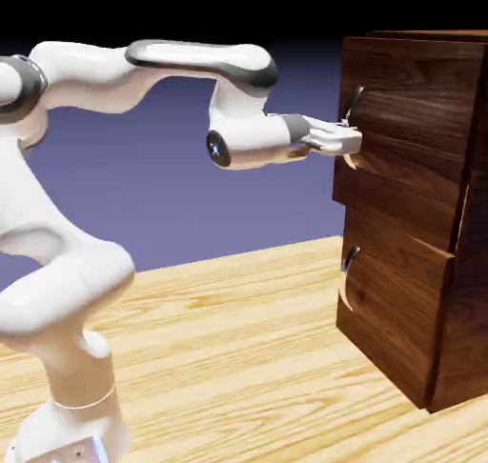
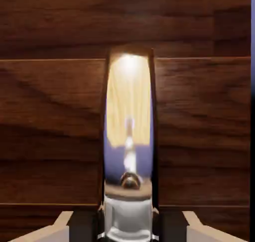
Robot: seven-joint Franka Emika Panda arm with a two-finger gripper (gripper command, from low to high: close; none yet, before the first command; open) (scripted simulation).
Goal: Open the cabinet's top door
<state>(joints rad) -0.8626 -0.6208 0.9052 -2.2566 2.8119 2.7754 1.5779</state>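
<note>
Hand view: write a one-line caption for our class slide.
Gripper closed on the cabinet's curved silver handle, dark walnut-grain wood behind.

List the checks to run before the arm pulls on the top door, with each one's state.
1. End effector at the top door's handle, not the lower one: ok.
2. Upper handle between both fingertips: ok.
3. Fingers shut on it: ok.
4. Lower handle clear of the arm: ok.
5. Firm enough grip for pulling: cannot tell.
6. Top door standing wide open: not ok; any small gap is hard to judge.
</note>
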